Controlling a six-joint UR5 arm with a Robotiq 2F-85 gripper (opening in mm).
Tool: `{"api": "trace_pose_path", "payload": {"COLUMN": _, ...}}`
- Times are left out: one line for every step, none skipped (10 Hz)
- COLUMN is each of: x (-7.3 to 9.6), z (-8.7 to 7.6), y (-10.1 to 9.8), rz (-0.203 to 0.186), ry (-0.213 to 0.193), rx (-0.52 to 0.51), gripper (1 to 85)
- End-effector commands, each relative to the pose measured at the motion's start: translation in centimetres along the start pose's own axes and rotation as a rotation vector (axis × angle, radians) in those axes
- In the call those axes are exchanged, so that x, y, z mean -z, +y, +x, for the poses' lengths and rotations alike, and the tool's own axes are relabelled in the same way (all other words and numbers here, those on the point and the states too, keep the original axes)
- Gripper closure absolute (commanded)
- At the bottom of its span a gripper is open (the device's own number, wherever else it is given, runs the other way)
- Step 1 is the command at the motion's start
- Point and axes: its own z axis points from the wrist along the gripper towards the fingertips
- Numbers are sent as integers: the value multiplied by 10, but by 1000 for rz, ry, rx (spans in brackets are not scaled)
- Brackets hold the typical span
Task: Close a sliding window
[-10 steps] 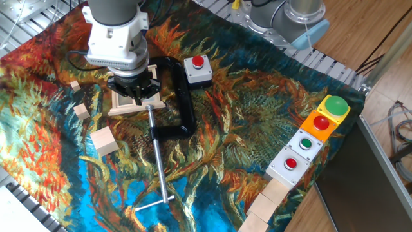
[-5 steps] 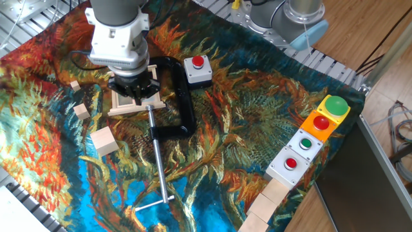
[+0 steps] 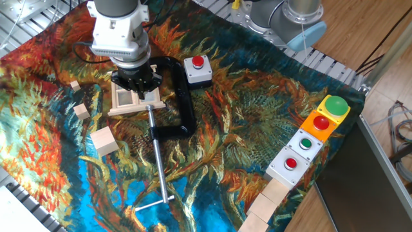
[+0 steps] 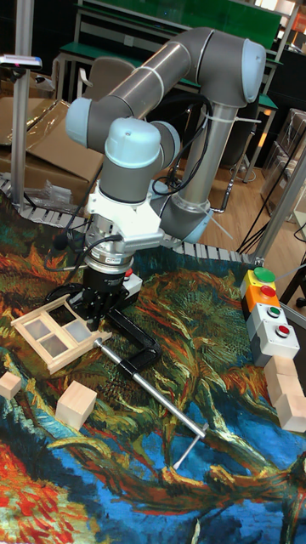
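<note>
One arm works over a patterned cloth in the fixed view, its gripper (image 3: 136, 87) pointing straight down onto the far right part of the sliding window (image 3: 129, 100); the dark fingers hover a little above the pale frame, and whether they are spread or pressed together cannot be told from here, since the wrist hides the tips. The window lies flat directly under the tool, most of it showing on the near-left side; a black clamp (image 3: 181, 96) curves just right of the gripper, its long steel screw (image 3: 158, 154) running toward the camera, and it probably pins the frame so that a sideways push moves only the sash. Well right of the tool sits a grey box with a red button (image 3: 198, 69); near-left of it lie loose wooden cubes (image 3: 104, 140).

In the tall fixed view the gripper (image 4: 93, 310) stands upright at the right end of the sliding window (image 4: 55, 331), which stretches left of it; its panes look unevenly dark, and the sash's position is unclear; the finger gap is again too dark to judge. The clamp (image 4: 136, 336) lies right of the tool. Contact at that edge, not yet made, would suit a lateral push.
</note>
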Motion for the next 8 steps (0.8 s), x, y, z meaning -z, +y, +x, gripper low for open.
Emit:
{"api": "trace_pose_path", "payload": {"x": -2, "z": -5, "y": 7, "rz": -16, "ry": -33, "rx": -5, "gripper": 843}}
{"api": "trace_pose_path", "payload": {"x": -6, "z": -5, "y": 12, "rz": -20, "ry": -34, "rx": 5, "gripper": 843}}
{"api": "trace_pose_path", "payload": {"x": -8, "z": -1, "y": 16, "rz": -24, "ry": -24, "rx": 6, "gripper": 843}}
{"api": "trace_pose_path", "payload": {"x": -12, "z": 4, "y": 16, "rz": -13, "ry": -12, "rx": 14, "gripper": 843}}
{"api": "trace_pose_path", "payload": {"x": -17, "z": 7, "y": 17, "rz": -12, "ry": -15, "rx": 21, "gripper": 843}}
{"api": "trace_pose_path", "payload": {"x": -20, "z": 11, "y": 15, "rz": -11, "ry": -18, "rx": 30, "gripper": 843}}
{"api": "trace_pose_path", "payload": {"x": -20, "z": 10, "y": 16, "rz": -14, "ry": -22, "rx": 44, "gripper": 843}}
{"api": "trace_pose_path", "payload": {"x": -20, "z": 10, "y": 16, "rz": -11, "ry": -22, "rx": 50, "gripper": 843}}
